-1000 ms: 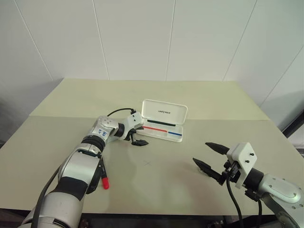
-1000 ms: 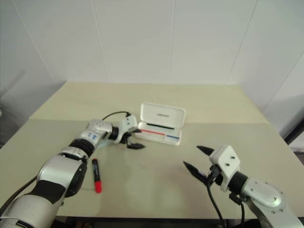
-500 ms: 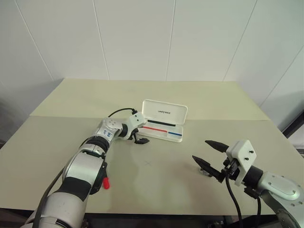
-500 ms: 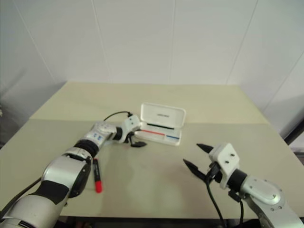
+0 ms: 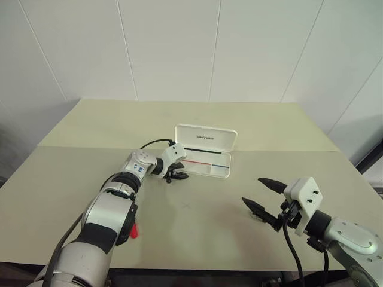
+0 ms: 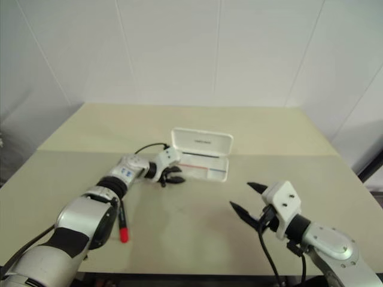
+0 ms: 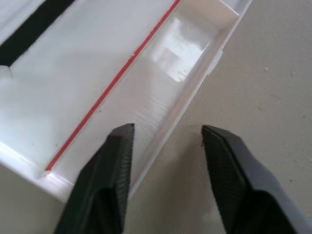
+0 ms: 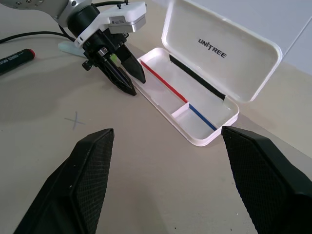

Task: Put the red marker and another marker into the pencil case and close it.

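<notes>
The white pencil case (image 5: 209, 174) lies open mid-table with its lid up and a red and a blue stripe inside. My left gripper (image 5: 178, 176) is at its left front corner. Its fingers (image 7: 117, 161) straddle the front wall with a gap, one over the tray and one over the table, and hold nothing. The red marker (image 6: 121, 226) lies on the table near my left elbow, far from the case. A pale green marker-like thing (image 8: 68, 47) lies on the table just behind my left wrist. My right gripper (image 5: 252, 190) hovers open at the near right.
A black cable (image 5: 149, 143) loops over the table from my left wrist. A small pencilled cross (image 5: 187, 205) marks the tabletop between the grippers. Beige table surface stretches around the case and behind it.
My left gripper's fingers have narrowed and closed in on the case's front wall. The case's left end has shifted slightly. The right arm has stayed put.
</notes>
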Controlling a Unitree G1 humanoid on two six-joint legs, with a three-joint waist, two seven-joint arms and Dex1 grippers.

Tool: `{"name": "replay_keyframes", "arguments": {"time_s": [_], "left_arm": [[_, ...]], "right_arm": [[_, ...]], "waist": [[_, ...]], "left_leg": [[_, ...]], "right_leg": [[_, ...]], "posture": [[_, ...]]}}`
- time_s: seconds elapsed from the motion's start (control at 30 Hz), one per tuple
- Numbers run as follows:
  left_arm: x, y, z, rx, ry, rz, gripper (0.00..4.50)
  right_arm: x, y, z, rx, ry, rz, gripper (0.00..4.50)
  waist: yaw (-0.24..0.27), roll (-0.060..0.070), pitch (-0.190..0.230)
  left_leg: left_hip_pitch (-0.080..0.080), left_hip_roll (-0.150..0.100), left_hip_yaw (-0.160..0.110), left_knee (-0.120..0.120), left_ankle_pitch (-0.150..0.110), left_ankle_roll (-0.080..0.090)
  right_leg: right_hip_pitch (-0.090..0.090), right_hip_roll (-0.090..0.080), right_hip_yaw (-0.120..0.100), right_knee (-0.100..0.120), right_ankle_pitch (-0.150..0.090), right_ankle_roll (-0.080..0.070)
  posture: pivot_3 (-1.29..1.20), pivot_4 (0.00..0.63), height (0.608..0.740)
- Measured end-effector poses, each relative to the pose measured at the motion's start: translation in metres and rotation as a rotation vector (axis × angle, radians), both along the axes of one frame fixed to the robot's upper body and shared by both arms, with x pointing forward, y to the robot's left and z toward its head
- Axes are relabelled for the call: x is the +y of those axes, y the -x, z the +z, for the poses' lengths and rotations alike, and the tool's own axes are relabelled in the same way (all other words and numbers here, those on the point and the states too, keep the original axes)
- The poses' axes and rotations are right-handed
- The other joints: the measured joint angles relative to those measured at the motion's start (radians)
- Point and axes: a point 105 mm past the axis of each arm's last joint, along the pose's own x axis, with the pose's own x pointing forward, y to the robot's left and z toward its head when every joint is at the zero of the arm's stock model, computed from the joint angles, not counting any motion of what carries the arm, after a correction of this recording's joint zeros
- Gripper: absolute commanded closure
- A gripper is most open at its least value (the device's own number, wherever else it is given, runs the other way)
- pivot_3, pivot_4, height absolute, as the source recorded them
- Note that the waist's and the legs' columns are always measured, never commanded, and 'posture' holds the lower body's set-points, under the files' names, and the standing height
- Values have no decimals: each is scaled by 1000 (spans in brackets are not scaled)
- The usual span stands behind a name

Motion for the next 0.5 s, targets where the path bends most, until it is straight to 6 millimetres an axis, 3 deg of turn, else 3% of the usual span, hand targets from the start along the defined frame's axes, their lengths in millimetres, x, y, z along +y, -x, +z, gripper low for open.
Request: {"name": "replay_keyframes", "arguments": {"time_s": [0.13,0.5], "left_arm": [[0,1,0,2,-1,-12,4415],[1,3,10,-17,33,-54,4464]], "right_arm": [[1,-1,3,-13,0,4,0],[0,-10,6,-17,-7,7,0]], "waist": [[0,0,0],[0,0,0]], "left_leg": [[0,0,0,0,0,0],[-1,0,0,-1,0,0]], "right_leg": [[0,0,0,0,0,0],[0,0,0,-1,0,0]], "posture": [[0,150,740],[0,150,740]]}}
